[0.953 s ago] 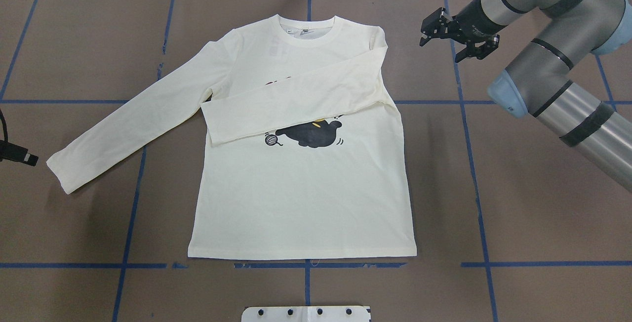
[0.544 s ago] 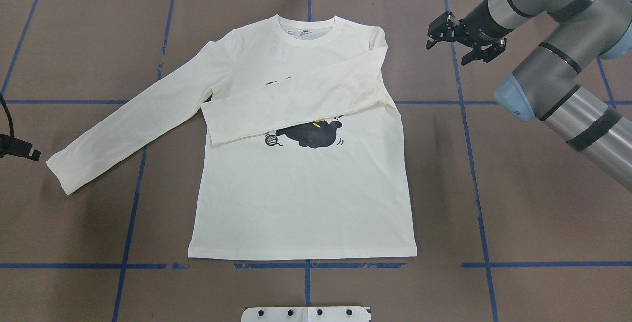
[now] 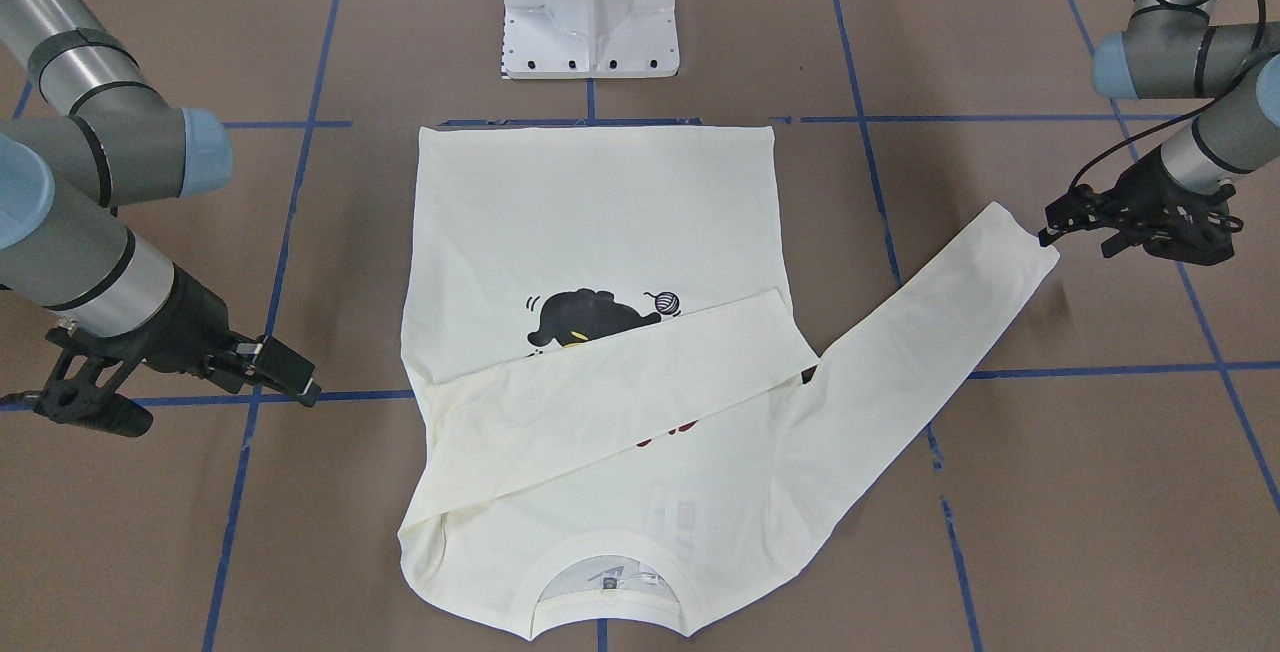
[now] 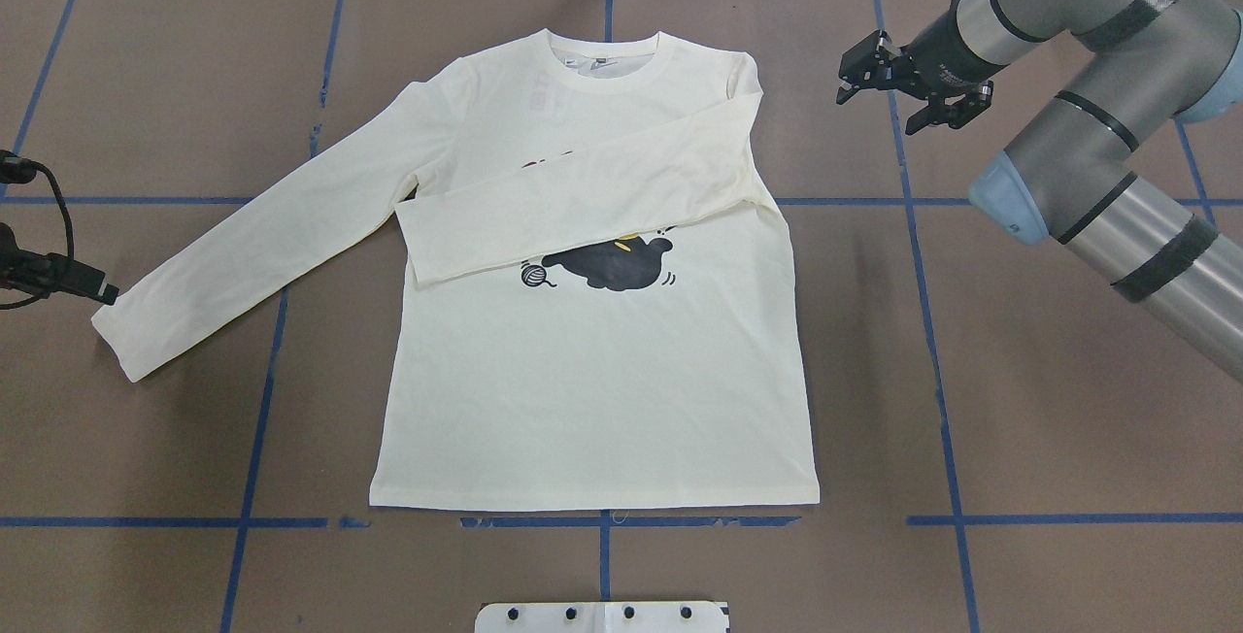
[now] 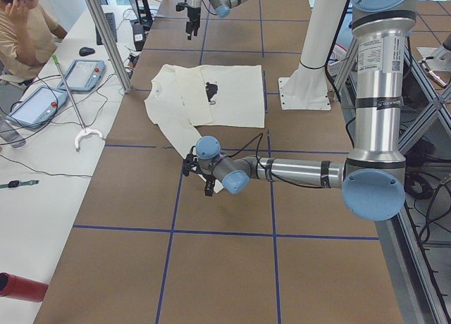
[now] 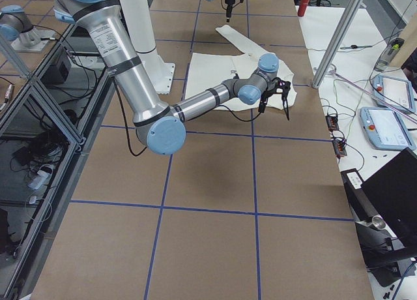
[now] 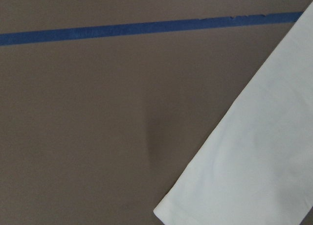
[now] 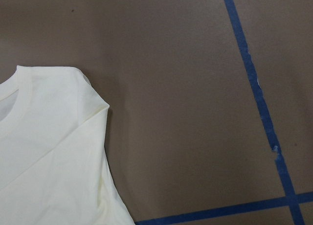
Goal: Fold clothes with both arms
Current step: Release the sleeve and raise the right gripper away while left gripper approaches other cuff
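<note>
Front view: my left arm (image 3: 1190, 147) is reaching in low, and my left gripper (image 3: 1058, 220) is sitting just beside the cuff of the spread-out sleeve. Its jaws are looking parted and they are carrying nothing. The shirt (image 3: 590, 212) is lying flat on the table (image 3: 1000, 532), print up, with the other sleeve folded across the chest.

Overhead: my right arm (image 4: 1088, 138) is angling in from the far corner, and my right gripper (image 4: 879, 101) is hanging spread wide and empty near the folded shoulder, clear of the cloth. Compared with a second ago, my left gripper is pushing in from the edge toward the cuff and my right one is drifting slightly away from the shirt. The shirt itself is not shifting.

Left side: my near forearm is lying almost level over the table.

Right side: my near gripper is pointing down, off the table.

Left wrist: I am seeing the cuff corner and bare table.

Right wrist: I am seeing the collar, the shoulder and blue tape (image 8: 254, 83).
</note>
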`<move>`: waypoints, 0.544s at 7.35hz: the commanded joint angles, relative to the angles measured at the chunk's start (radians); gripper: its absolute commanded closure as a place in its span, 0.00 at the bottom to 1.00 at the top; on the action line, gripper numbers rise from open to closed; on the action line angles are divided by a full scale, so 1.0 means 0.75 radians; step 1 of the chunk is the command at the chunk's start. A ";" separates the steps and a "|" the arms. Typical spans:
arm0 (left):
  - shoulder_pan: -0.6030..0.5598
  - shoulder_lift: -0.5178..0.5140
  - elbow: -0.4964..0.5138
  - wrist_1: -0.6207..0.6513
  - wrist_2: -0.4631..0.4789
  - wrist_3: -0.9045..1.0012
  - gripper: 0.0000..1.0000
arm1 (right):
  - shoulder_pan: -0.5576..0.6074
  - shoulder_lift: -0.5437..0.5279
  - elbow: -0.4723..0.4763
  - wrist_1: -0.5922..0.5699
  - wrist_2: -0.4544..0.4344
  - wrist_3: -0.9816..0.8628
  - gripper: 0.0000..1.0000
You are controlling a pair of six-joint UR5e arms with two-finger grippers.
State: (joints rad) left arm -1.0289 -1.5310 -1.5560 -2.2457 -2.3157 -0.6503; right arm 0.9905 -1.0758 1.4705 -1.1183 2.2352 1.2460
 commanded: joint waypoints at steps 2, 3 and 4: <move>0.083 -0.004 0.037 -0.002 0.057 -0.010 0.12 | -0.024 -0.005 -0.001 0.000 -0.029 0.004 0.00; 0.087 -0.004 0.040 -0.002 0.059 -0.010 0.17 | -0.024 -0.012 -0.001 0.000 -0.029 0.004 0.00; 0.087 -0.002 0.040 0.000 0.059 -0.010 0.34 | -0.024 -0.020 0.005 0.002 -0.031 0.004 0.00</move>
State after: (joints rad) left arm -0.9671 -1.5337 -1.5288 -2.2467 -2.2735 -0.6579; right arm 0.9733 -1.0839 1.4702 -1.1179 2.2141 1.2484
